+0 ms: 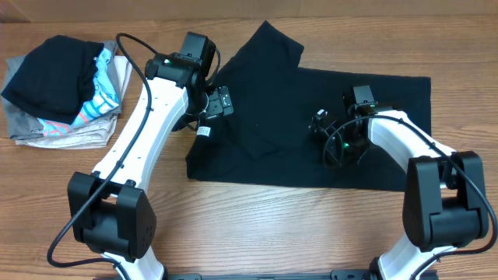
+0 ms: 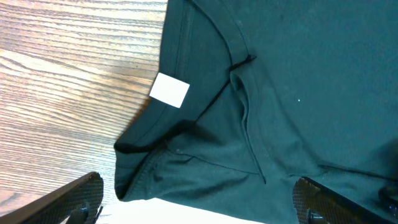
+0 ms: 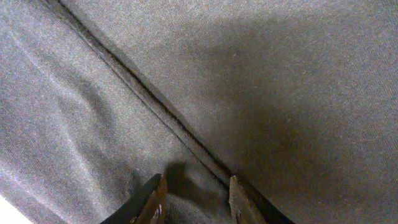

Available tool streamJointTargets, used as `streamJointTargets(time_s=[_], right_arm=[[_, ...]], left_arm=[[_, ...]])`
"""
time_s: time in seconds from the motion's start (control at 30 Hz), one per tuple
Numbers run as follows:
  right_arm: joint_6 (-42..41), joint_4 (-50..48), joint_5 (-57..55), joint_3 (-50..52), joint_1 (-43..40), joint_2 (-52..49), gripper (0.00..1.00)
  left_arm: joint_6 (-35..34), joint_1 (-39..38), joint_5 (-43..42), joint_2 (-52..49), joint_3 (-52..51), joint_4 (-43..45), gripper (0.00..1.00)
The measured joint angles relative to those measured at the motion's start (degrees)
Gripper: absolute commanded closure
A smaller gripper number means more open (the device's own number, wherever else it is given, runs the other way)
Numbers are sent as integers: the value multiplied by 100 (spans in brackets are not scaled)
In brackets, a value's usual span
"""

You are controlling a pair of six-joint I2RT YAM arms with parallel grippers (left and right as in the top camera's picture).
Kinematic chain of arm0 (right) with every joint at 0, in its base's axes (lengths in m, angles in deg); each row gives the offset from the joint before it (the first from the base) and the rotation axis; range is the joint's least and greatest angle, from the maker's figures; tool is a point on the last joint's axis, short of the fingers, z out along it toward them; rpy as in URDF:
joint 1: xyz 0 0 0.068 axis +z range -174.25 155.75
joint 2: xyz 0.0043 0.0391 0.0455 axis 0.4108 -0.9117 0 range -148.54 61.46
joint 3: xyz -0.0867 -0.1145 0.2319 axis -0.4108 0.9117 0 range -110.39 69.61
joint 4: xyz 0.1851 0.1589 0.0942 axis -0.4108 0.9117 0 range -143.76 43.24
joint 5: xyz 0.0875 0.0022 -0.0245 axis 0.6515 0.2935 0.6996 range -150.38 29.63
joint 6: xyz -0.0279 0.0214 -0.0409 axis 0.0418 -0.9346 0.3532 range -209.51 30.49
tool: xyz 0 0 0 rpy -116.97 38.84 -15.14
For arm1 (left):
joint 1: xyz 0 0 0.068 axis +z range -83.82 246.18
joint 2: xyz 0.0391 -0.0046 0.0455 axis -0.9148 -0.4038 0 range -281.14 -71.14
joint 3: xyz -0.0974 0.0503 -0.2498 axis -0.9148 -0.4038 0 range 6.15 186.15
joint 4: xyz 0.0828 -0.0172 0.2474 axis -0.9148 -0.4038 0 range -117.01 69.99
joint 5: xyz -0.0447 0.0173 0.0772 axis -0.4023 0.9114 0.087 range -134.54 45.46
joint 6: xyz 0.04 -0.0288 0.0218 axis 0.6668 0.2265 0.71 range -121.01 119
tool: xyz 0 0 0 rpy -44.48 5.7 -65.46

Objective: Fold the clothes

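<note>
The clothes, a black T-shirt [image 1: 389, 124], lie spread across the middle and right of the table, with a sleeve [image 1: 268, 47] pointing to the far side. The white neck label [image 1: 204, 132] sits at the shirt's left edge. My left gripper [image 1: 220, 103] hovers well above that edge, wide open and holding nothing. In the left wrist view the label [image 2: 169, 90] and collar lie ahead of the left gripper [image 2: 202, 208]. My right gripper [image 1: 323, 128] is down on the middle of the shirt. Its jaws [image 3: 196, 199] stand narrowly apart over a seam [image 3: 143, 93], with cloth under them.
A pile of folded garments [image 1: 58, 93], grey and turquoise-patterned with a black one on top, lies at the far left. Bare wooden table [image 1: 272, 225] runs along the near side. A black cable [image 1: 136, 50] loops from the left arm.
</note>
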Motion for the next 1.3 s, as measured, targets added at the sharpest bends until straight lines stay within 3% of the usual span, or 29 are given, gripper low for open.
streamJointTargets(time_s=[0.17, 0.23, 0.27, 0.43, 0.67, 1.07, 1.13, 1.2, 1.3], right_arm=[[0, -7, 0, 0, 0, 0, 60], [-31, -76, 2, 0, 0, 0, 45], [-44, -151, -2, 2, 0, 0, 42], [4, -393, 2, 2, 0, 0, 43], [-2, -402, -72, 2, 0, 0, 56], [2, -146, -111, 2, 0, 0, 66], [-15, -149, -114, 2, 0, 0, 74], [-15, -144, -114, 2, 0, 0, 96], [-24, -155, -114, 2, 0, 0, 96]], left_arm=[[0, -2, 0, 0, 0, 0, 0], [0, -2, 0, 0, 0, 0, 0], [0, 0, 0, 0, 0, 0, 0], [0, -2, 0, 0, 0, 2, 0], [0, -2, 0, 0, 0, 0, 0], [0, 0, 0, 0, 0, 0, 0], [0, 0, 2, 0, 0, 2, 0], [0, -2, 0, 0, 0, -2, 0], [0, 0, 0, 0, 0, 0, 0]])
